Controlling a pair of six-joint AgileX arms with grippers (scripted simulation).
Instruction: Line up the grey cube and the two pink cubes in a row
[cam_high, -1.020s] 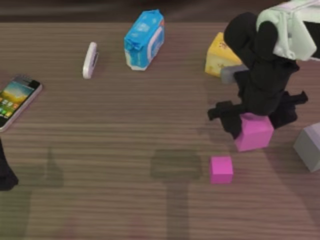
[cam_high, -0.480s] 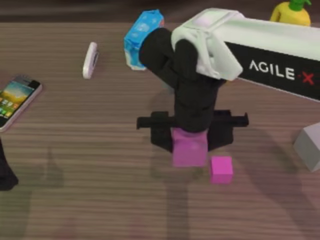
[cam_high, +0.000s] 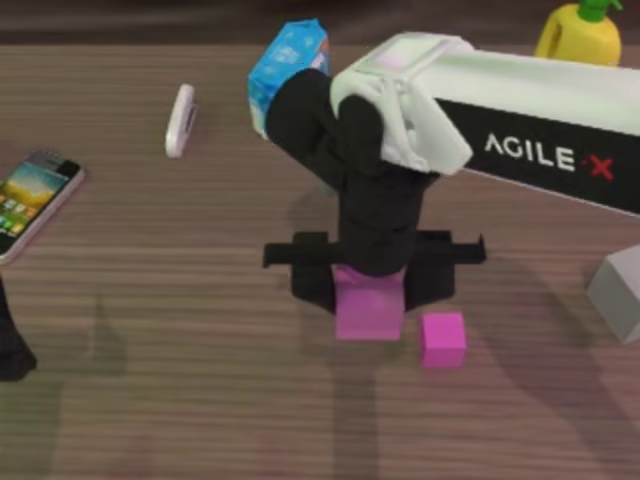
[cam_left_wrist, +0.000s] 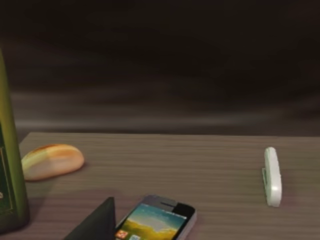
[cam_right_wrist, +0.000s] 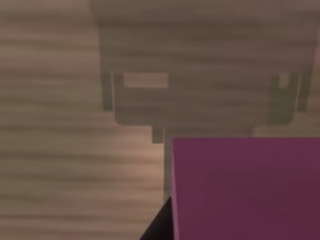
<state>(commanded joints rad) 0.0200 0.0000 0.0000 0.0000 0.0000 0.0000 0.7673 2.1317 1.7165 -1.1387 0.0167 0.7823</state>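
In the top view my right gripper is shut on the larger pink cube, holding it at mid-table just left of the smaller pink cube. A narrow gap separates the two. In the right wrist view the larger pink cube fills the lower corner, with one dark finger against its side and its shadow on the wood beyond. The grey cube sits at the table's right edge, partly cut off. My left gripper is parked at the left edge.
A smartphone lies at the left, with a white oblong device behind it. A blue wipes pack stands at the back, partly under my right arm. A yellow bottle is back right. The left wrist view shows a bread roll and a green bottle.
My right arm carried the larger pink cube leftward from near the grey cube to just left of the smaller pink cube. The yellow box is now hidden.
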